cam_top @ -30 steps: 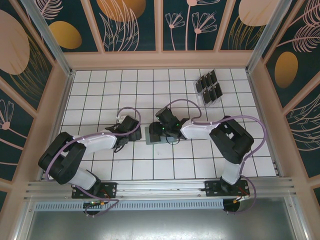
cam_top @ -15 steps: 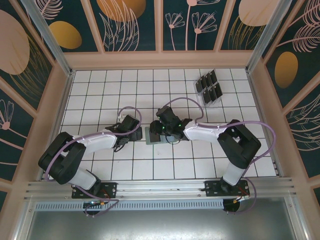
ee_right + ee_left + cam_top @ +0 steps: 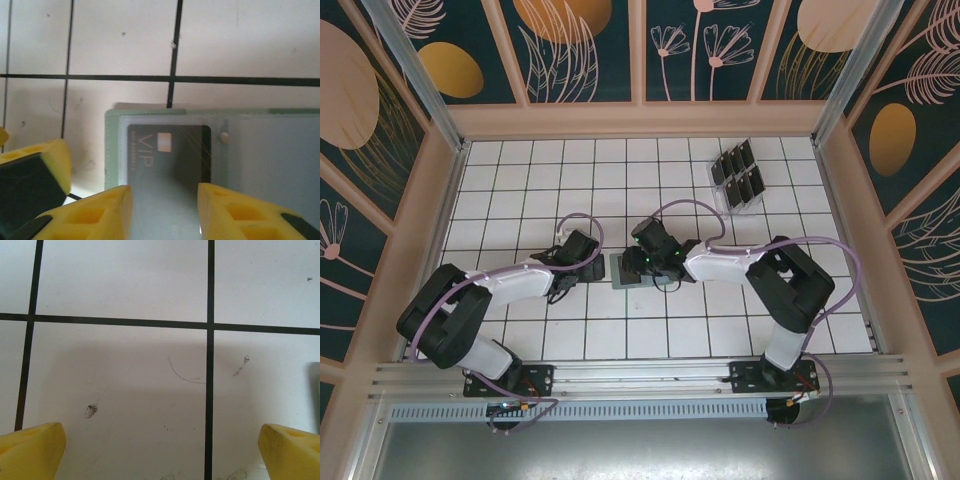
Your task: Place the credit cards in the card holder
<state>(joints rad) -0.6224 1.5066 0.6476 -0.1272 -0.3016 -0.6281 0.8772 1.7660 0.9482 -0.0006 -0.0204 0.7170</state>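
Fingers of the left pincer [image 3: 160, 450] are held wide apart over tabletop [image 3: 125, 280]. At centre, a credit card [image 3: 170, 155] is laid on the open card holder [image 3: 112, 150], straddled by the parted right pincer [image 3: 162, 215]. More cards [image 3: 738, 175] are racked upper right.

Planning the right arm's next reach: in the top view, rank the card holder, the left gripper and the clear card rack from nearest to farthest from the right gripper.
1. card holder, directly beneath the right gripper, mid-table.
2. left gripper, just past the holder's left edge.
3. clear card rack, far off at the back right.
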